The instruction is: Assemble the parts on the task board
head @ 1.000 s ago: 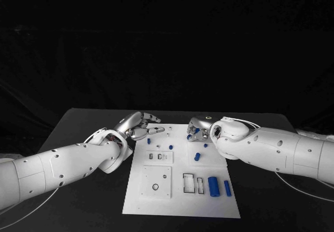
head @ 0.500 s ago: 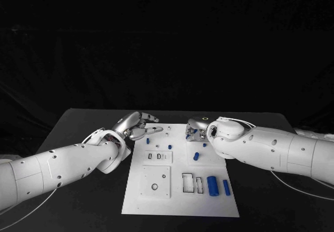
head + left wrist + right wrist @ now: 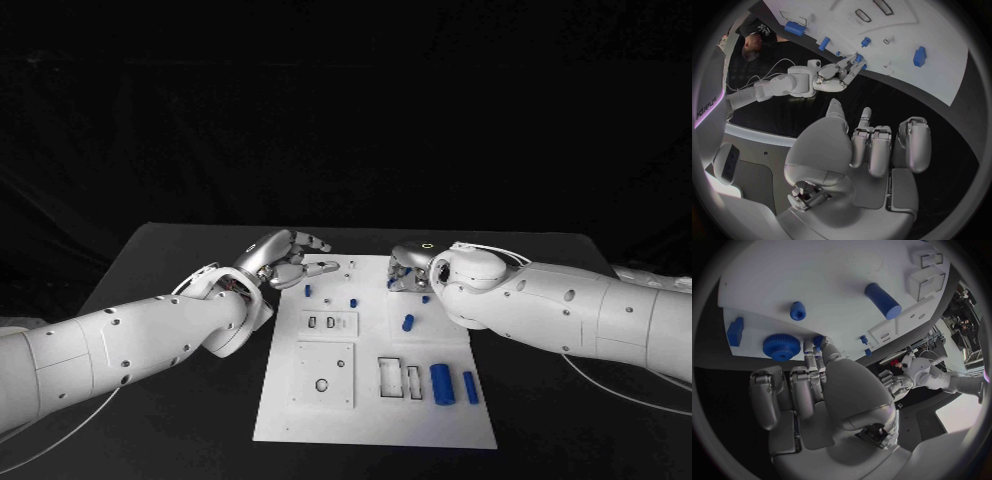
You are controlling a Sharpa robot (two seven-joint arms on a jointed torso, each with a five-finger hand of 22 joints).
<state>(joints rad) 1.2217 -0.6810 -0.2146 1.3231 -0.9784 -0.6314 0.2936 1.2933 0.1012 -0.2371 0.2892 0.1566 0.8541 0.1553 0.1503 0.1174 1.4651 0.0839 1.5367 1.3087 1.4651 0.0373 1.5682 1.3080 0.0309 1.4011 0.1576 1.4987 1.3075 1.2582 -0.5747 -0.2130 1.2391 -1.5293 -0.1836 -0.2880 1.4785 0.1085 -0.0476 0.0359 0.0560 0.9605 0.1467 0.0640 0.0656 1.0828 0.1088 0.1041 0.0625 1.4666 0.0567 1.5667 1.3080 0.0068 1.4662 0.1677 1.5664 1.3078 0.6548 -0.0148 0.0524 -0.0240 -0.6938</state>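
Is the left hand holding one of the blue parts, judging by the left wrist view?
No: the left hand has its fingers loosely curled above the black table with nothing between them.

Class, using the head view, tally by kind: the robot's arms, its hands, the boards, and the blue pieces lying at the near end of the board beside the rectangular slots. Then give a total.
White robot arms: 2
Silver many-fingered hands: 2
White task board: 1
Oblong blue pieces: 2
Total: 7
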